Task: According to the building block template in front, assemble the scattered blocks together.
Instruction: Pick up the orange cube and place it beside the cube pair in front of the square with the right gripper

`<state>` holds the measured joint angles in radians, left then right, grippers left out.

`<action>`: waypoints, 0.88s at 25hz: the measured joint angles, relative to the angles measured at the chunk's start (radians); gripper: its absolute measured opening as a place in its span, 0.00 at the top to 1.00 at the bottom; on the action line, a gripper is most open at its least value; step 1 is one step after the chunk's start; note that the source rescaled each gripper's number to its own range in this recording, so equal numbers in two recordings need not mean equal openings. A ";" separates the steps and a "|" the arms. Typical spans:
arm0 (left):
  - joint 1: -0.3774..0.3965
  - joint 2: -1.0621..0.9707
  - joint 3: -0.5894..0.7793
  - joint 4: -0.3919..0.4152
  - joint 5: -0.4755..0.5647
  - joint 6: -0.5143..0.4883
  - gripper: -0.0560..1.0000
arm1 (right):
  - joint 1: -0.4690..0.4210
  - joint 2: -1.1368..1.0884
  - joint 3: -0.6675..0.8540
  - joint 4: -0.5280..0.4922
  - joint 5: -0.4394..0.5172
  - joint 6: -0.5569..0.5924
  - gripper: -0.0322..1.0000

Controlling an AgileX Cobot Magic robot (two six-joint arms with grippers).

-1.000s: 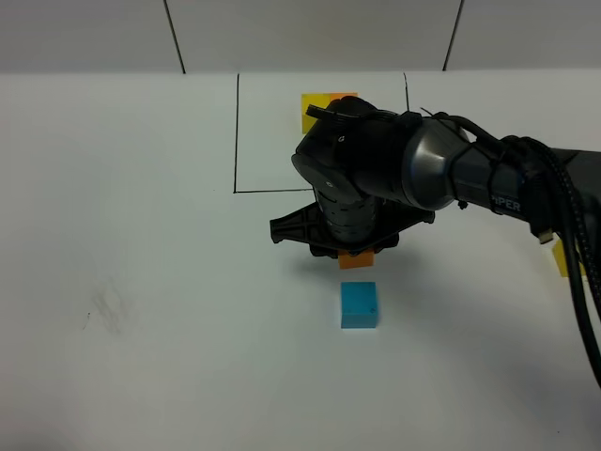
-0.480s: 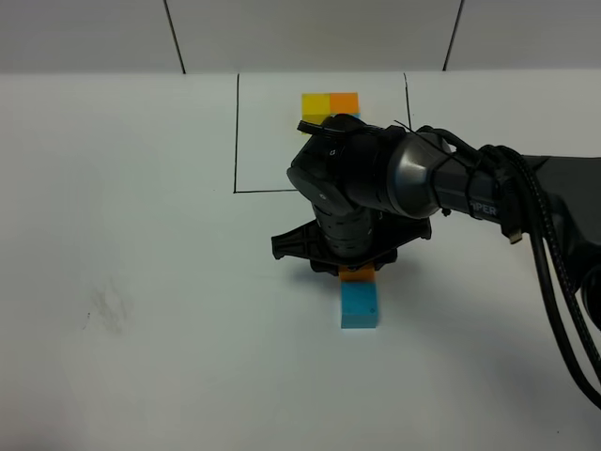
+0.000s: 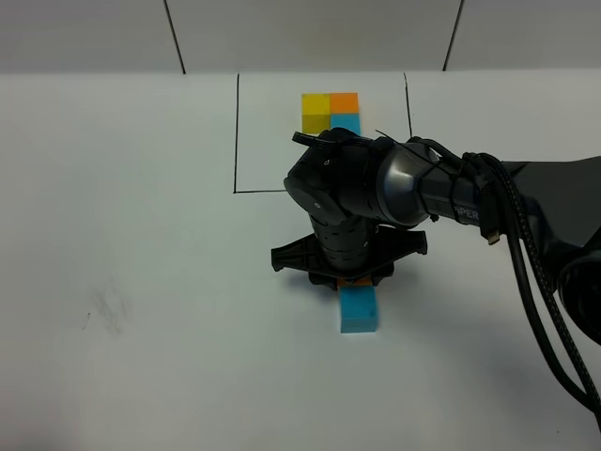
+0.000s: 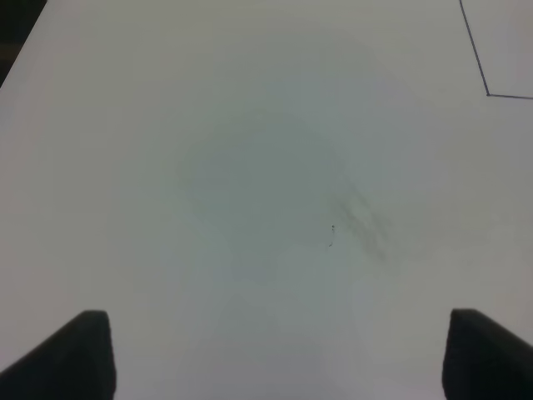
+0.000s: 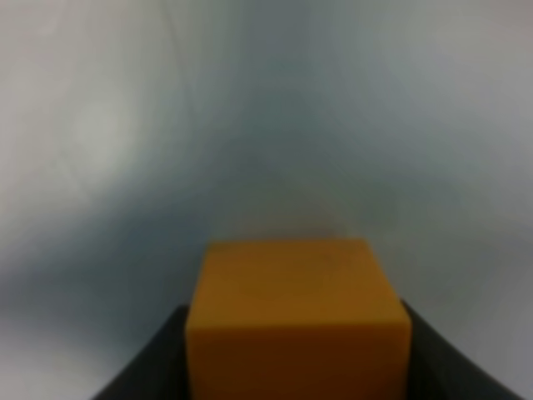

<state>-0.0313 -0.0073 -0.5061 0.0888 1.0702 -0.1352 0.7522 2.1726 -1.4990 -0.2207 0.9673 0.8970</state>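
The building block template is an L of yellow [image 3: 315, 103], orange [image 3: 345, 100] and blue [image 3: 348, 122] cubes inside a thin black frame [image 3: 235, 132] at the back. My right gripper [image 3: 349, 279] is shut on the scattered orange cube [image 5: 297, 312], of which only a sliver [image 3: 353, 282] shows under the wrist. It sits right behind the scattered light blue cube [image 3: 359, 311]; I cannot tell if they touch. The scattered yellow cube is hidden. My left gripper [image 4: 283, 358] is open and empty over bare table.
The white table [image 3: 141, 235] carries a faint grey smudge [image 3: 105, 310], which also shows in the left wrist view [image 4: 362, 221]. The right arm's body and black cables [image 3: 535, 282] cover the right side of the table. A corner of the black frame [image 4: 487, 94] shows in the left wrist view.
My right gripper has moved toward the front of the table with the orange cube, down to the far side of the light blue cube. The template's blue cube is now uncovered.
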 joint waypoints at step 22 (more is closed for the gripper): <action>0.000 0.000 0.000 0.000 0.000 0.000 0.30 | 0.000 0.002 0.000 -0.026 -0.014 0.027 0.53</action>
<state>-0.0313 -0.0073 -0.5061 0.0888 1.0702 -0.1352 0.7522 2.1745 -1.4990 -0.2466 0.9537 0.9244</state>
